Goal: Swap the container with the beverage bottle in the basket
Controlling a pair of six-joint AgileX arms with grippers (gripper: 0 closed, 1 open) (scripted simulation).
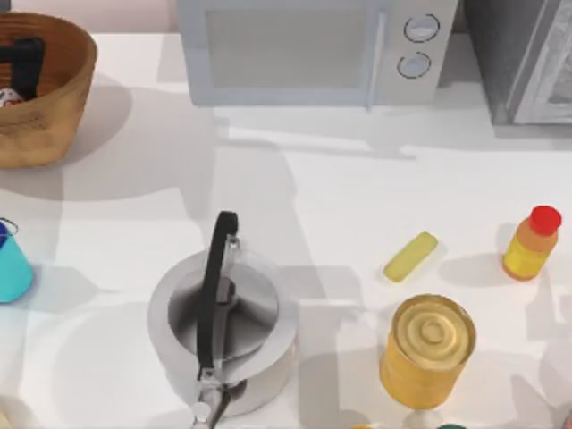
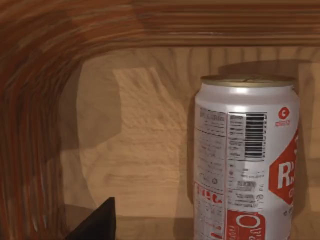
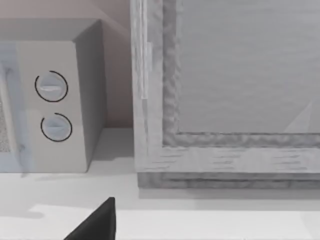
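Bottle label: in our left wrist view the bottle (image 2: 245, 160) shows as a white can with a dull-gold top, a barcode, fine print too small to read, and red panels with cut-off white letters, "R" and "O"; a small red round logo sits near its top edge.
Bottle place: it lies on its side on the basket (image 1: 63, 98) floor, close to the ribbed wall; in the top view only a scrap of white and red (image 1: 9, 96) shows at the left edge.
Basket: far left of the table (image 1: 357, 188), partly cut off by the frame.
Left gripper: we see it as a dark shape (image 1: 25, 64) inside the basket, just beside the bottle; one black fingertip (image 2: 97, 225) shows in our wrist view, apart from the can. We cannot tell how far the fingers are spread.
Container: teal cup (image 1: 11, 266) at the left edge, nearer than the basket and well apart from it, half cut off.
Right gripper: one black fingertip (image 3: 95, 224) shows above the table, facing the microwave (image 1: 313, 49) and a grey cabinet (image 3: 225, 90); its spread cannot be told.
Others: kettle (image 1: 222, 335), yellow can (image 1: 427, 350), yellow block (image 1: 410, 256), orange bottle with red cap (image 1: 532, 243).
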